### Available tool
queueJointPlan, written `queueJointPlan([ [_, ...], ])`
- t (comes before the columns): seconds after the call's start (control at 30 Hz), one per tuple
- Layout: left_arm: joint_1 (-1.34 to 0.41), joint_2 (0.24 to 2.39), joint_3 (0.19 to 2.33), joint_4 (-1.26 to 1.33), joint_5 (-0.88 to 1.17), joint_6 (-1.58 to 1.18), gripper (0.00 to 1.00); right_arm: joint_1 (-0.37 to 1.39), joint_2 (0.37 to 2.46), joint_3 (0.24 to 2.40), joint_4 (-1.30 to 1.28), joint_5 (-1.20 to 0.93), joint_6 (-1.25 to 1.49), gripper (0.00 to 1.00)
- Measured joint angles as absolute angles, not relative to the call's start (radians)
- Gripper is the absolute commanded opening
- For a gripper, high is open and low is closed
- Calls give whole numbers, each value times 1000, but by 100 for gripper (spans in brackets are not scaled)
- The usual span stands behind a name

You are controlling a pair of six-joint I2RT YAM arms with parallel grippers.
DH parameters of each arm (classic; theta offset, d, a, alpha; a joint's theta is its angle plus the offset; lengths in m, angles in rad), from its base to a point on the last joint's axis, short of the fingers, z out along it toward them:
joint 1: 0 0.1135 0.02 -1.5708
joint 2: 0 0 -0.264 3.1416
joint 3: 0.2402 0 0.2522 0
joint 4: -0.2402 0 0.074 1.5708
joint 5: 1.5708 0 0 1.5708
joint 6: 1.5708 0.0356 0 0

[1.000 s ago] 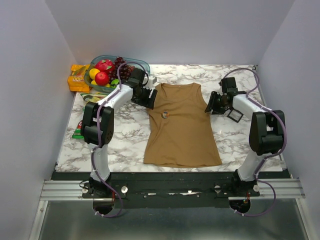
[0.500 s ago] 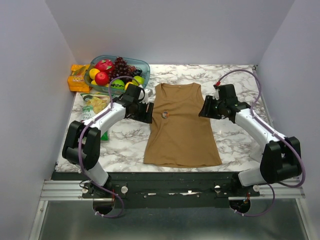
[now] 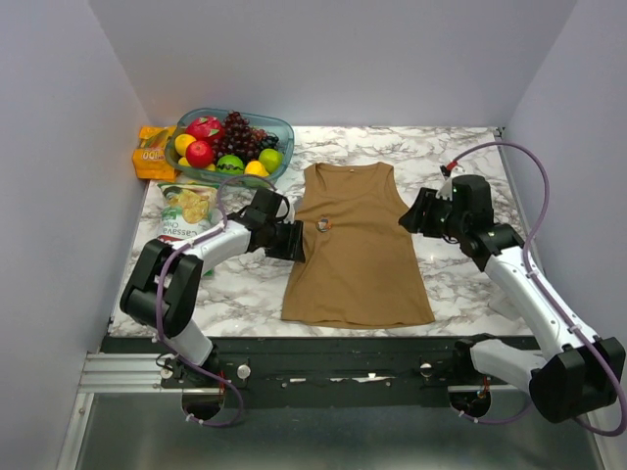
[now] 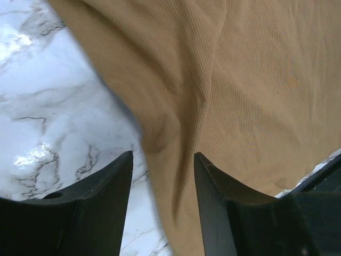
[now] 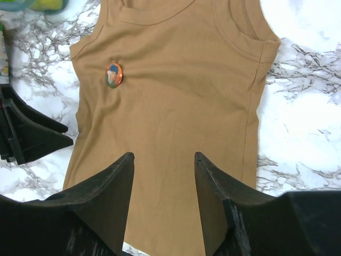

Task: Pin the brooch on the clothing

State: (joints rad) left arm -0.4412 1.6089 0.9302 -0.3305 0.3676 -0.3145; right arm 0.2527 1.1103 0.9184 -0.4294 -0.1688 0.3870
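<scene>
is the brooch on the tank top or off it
On it: the brooch lies on the tank top, below the neckline. Whether its pin is fastened, cannot tell.

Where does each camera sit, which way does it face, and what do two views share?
Top external: high behind the bases, facing down; both arms flank the tank top.
Left wrist: close over the tank top's edge, own fingers below.
Right wrist: past own fingers toward the brooch.
Shared: top external and right wrist both show it.
</scene>
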Motion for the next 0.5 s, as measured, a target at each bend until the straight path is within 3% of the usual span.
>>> queueJointPlan([
  [0.2,-476,1622,891,-302,352,-330,37,253,1084,889,-445,-161,386,58],
  [0.37,-487,1629,868,-287,308,-345,4,253,1059,881,-452,-160,386,58],
  [0.5,-489,1623,842,-250,291,-368,0,253,1037,881,-452,-158,386,58],
])
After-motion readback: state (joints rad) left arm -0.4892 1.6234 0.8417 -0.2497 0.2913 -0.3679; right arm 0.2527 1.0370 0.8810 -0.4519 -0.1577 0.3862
